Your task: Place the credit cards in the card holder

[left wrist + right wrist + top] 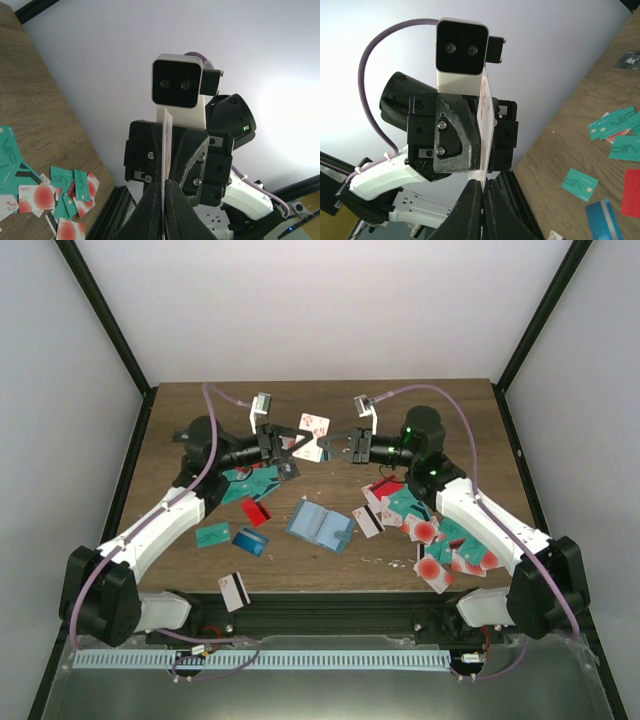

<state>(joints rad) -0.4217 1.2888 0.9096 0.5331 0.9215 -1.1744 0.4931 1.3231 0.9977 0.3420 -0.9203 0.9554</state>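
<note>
Our left gripper [293,446] and right gripper [333,446] meet nose to nose in the air above the far side of the card holder [320,525]. Each seems pinched shut on the same white card with red circles [314,426]. In both wrist views the card runs edge-on into that arm's own closed fingertips and on between the fingers of the gripper facing it.

We judge this to be a hand-over, or a regrasp, of one card between the arms before it goes into a pocket. Next, one gripper would need to let go cleanly while the other keeps a firm hold. The card would then have to come down to the holder with a short edge leading and slip under a pocket lip. The holder is soft and could slide, so the free arm may have to pin it.

The holder lies open like a book, pale blue inside; we cannot tell whether any pocket is filled. To its right is a heap of teal and red-circled cards [440,540]. To its left, near it, lie a red card [256,510], a blue card [250,541] and a teal card [213,534].
</note>
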